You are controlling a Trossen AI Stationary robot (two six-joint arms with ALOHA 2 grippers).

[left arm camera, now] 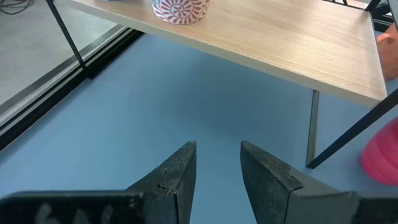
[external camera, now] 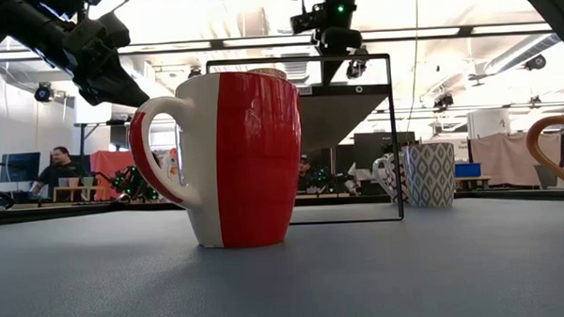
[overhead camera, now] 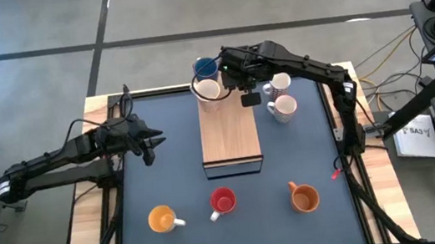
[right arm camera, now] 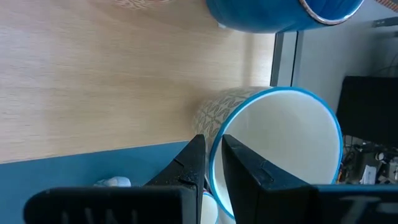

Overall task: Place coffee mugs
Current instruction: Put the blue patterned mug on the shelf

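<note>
My right gripper (overhead camera: 217,80) (right arm camera: 212,148) is over the far right corner of the light-wood board (overhead camera: 230,133), shut on a patterned cream mug (overhead camera: 208,89) (right arm camera: 273,149). A blue mug (overhead camera: 206,66) (right arm camera: 273,12) stands to the left of it. Two white mugs (overhead camera: 282,97) stand on the mat to the right of the board. The yellow-orange mug (overhead camera: 161,220), the red mug (overhead camera: 223,201) (external camera: 230,160) and the brown-orange mug (overhead camera: 303,199) stand in a row near the front edge. My left gripper (overhead camera: 149,144) (left arm camera: 217,165) hovers open and empty over the mat, left of the board. My right gripper pinches the patterned cream mug's rim (right arm camera: 214,140), one finger (right arm camera: 245,171) inside the mug and the other finger (right arm camera: 189,165) outside its wall. The fingers come from above, pointing down. The mug is upright, and its base seems to be on the board's corner (left arm camera: 180,15).
The board is a raised shelf on thin dark legs (left arm camera: 314,127) (external camera: 394,136), with open mat beneath it. A blue mat (overhead camera: 166,179) covers the table. Cables and equipment lie beyond the right edge (overhead camera: 420,125). People sit in the room behind (external camera: 57,171).
</note>
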